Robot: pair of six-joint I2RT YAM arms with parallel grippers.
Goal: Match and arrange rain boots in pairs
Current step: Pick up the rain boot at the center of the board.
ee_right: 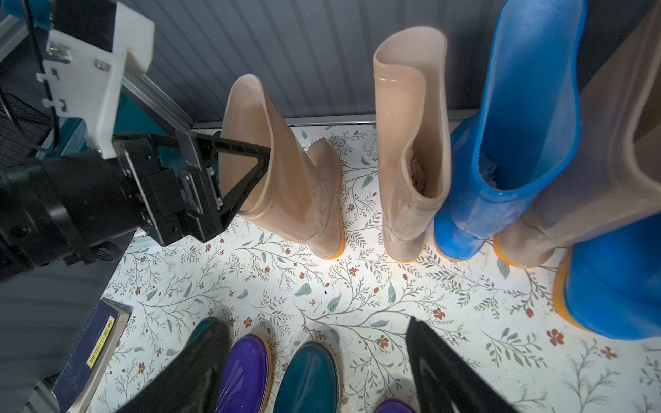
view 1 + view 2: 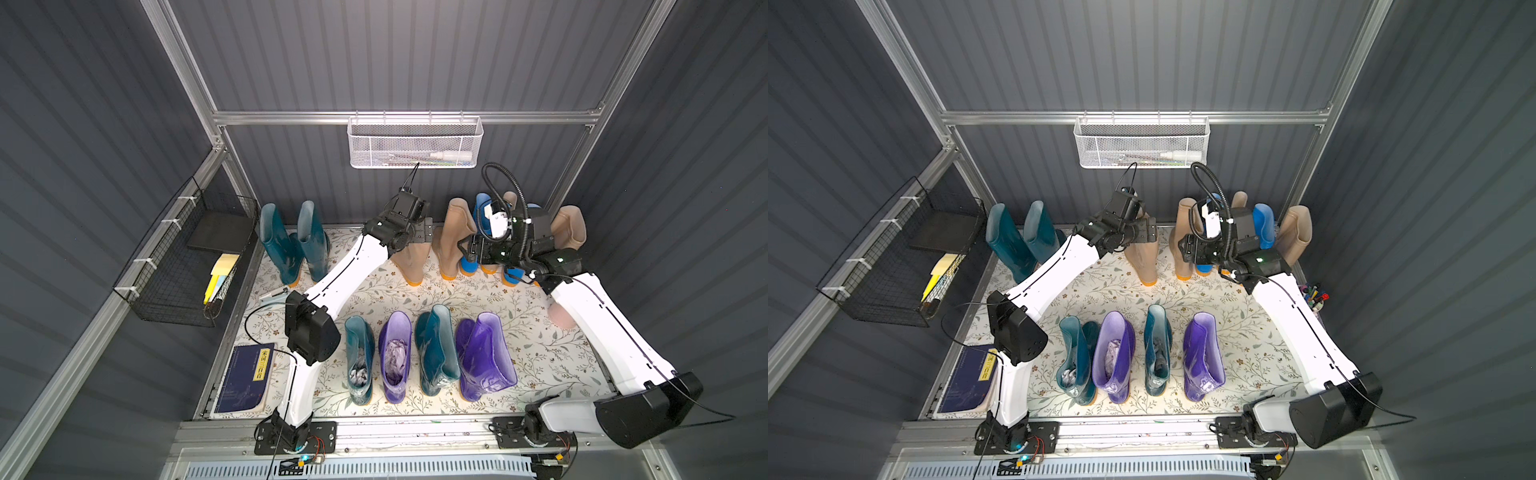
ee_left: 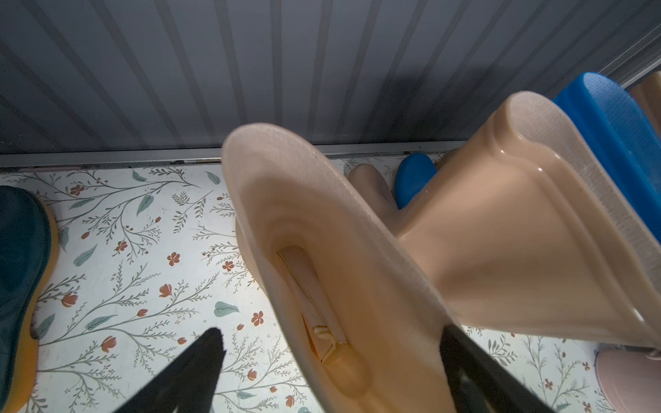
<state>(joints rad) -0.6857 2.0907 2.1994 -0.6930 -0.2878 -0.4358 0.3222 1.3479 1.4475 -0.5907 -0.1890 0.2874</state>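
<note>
My left gripper (image 3: 331,330) is open and straddles the top rim of an upright beige rain boot (image 3: 322,232) in the back row, with a gap at one finger. That boot (image 2: 409,266) stands left of another beige boot (image 2: 455,237) and a bright blue boot (image 1: 518,125). My right gripper (image 1: 313,327) is open and empty, hovering over bare mat beside them. Two dark teal boots (image 2: 291,245) stand at the back left. The front row alternates teal (image 2: 359,361), purple (image 2: 395,357), teal (image 2: 436,353) and purple (image 2: 484,357). More beige (image 2: 569,226) and blue boots sit behind my right arm.
The floral mat (image 2: 540,353) covers the floor inside ribbed grey walls. A white mesh basket (image 2: 415,143) hangs on the back wall and a black wire basket (image 2: 187,257) on the left wall. A dark blue book (image 2: 245,378) lies front left. A pen cup (image 2: 1314,297) stands at the right.
</note>
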